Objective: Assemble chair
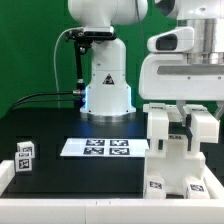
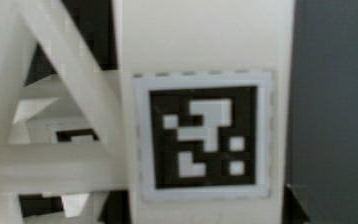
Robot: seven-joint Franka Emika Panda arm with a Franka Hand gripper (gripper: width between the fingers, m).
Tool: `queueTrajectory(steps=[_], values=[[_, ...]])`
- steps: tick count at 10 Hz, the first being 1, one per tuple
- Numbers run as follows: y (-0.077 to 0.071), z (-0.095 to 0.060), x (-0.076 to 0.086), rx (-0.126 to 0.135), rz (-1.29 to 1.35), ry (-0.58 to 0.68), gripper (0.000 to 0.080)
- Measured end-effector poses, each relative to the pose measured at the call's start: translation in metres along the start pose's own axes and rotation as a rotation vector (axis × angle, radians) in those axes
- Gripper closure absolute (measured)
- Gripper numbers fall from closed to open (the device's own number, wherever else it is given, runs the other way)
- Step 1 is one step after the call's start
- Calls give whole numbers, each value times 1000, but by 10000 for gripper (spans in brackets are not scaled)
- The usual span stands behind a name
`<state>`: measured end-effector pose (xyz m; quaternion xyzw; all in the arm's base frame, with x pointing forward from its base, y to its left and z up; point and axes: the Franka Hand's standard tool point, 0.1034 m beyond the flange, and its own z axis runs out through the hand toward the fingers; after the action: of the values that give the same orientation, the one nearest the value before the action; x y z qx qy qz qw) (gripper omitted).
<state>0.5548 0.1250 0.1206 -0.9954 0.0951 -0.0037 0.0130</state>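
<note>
At the exterior view's left, a few small tagged parts are seen lying together near the front edge of the table (image 1: 60,125), well apart from everything else. Nearer the middle, the marker board (image 1: 95,147) is noted flat on the table, with the arm base (image 1: 107,85) behind it.

At the exterior view's right, the chair assembly (image 1: 172,155) is found standing upright on the table as a cluster of white blocks and panels. The gripper (image 1: 184,112) is poised directly over it, low among its upper parts. The fingers are partly closed, and a part is most likely held: they are seen between white parts in the exterior view.

In the wrist view, a flat panel of the assembly carrying a tag (image 2: 197,140) fills the frame at close range, with open frame members (image 2: 43,110) beside it.

The parts are judged to be rigid, light and smooth-faced, so slipping is likelier than breakage. The assembly may tip or shift if it is pushed sideways. A hold is recommended across the thickness of a flat panel, square to its faces, not on the thin frame members.
</note>
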Motion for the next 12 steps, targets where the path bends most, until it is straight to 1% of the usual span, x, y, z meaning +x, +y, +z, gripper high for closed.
queueTrajectory(steps=[1,3,4,6,8,9,10,12], values=[[2,-1,-1,8,6,-10,515],[10,-1,-3,39,58,-43,515],[11,-1,-6,42,64,-46,515],[9,-1,-3,47,59,-5,515],[10,-1,-2,47,60,-6,515],[8,-1,-3,33,21,-5,515],[4,0,-6,6,-62,-5,515],[3,1,-7,1,-173,-24,515]])
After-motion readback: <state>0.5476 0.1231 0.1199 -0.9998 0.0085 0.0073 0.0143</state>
